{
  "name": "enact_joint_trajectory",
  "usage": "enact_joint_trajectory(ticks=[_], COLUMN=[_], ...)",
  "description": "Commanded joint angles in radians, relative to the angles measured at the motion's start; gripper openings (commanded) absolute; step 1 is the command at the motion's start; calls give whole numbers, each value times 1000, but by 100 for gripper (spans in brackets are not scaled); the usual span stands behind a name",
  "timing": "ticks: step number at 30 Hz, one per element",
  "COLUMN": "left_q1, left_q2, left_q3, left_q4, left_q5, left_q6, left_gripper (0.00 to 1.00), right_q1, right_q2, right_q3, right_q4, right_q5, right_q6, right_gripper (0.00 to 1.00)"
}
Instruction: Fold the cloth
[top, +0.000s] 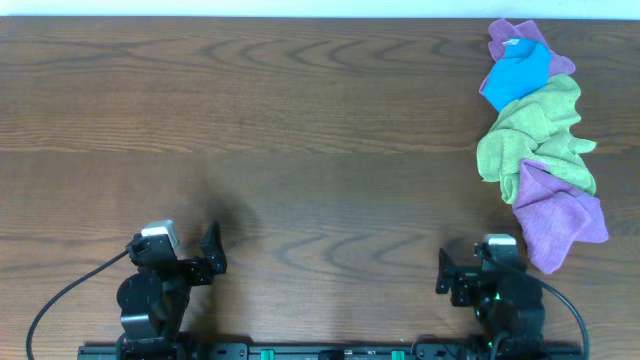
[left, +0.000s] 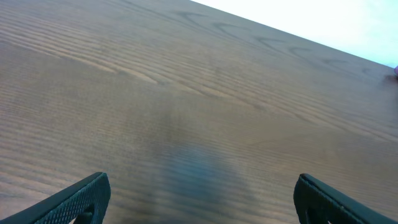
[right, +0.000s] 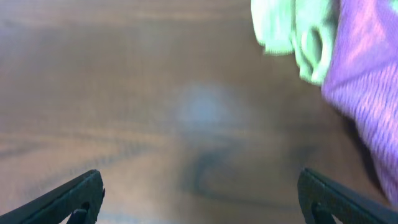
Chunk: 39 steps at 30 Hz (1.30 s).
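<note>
Fingers (left: 81, 199) of the left gripper (left: 202, 205) are standing wide apart and holding nothing; between them only the bare wood of the table (top: 300, 120) is showing. The right gripper (right: 199, 199) is also keeping its two fingers (right: 68, 199) fully apart and empty, and it is hovering low over the wood by the near edge of the table.

From the right fingers, the cloth (right: 367, 93) is lying ahead and to the right, near but not touching them. Seen from overhead, it is lying bunched and crumpled close to the right edge of the table, toward the near right corner. It is forming the near end of a pile. The lime-green cloth (top: 535, 135) is touching it on the far side and seems to be overlapping it a little. Beyond that, a bright blue cloth (top: 515, 72) and another purple cloth (top: 520, 35) are sitting at the far right corner. The long axis of the cloth is running roughly along the right edge, slanting a little outward toward the near corner.

The right arm is clearly the nearer one; the left arm is resting well apart, at the near left part of the table. Both arms are sitting folded back at the near edge, with the grippers pointing toward the far edge. In my judgement the folding is not yet begun. The next move is asking the right gripper to reach forward and to its right, so that the cloth is pulled free of the green one and spread flat.
</note>
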Motion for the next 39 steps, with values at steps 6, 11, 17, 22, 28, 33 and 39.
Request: enact_joint_trajectory(ticks=[6, 11, 17, 22, 28, 33, 39], left_q1=[-4, -4, -4, -4, -4, -4, -4], left_q2=[-6, -6, -6, -6, -6, -6, -6], left_q3=[-19, -19, -19, -19, -19, -19, -19], left_q4=[-3, -3, -3, -3, -3, -3, -3], left_q5=[-4, -3, -3, -3, -3, -3, -4], left_q6=[-4, -4, -4, -4, -4, -4, -4], left_gripper=[96, 95, 95, 95, 95, 95, 95], right_q1=[-9, -31, -155, -301, -493, -641, -867], right_q2=[-9, -7, 34, 113, 290, 472, 787], right_q3=[-7, -7, -3, 42, 82, 101, 154], right_q4=[291, 246, 195, 195, 232, 306, 434], right_q5=[-3, 345, 335, 335, 265, 137, -52], right_q6=[304, 497, 567, 579, 567, 523, 426], right_gripper=[99, 99, 99, 99, 99, 99, 99])
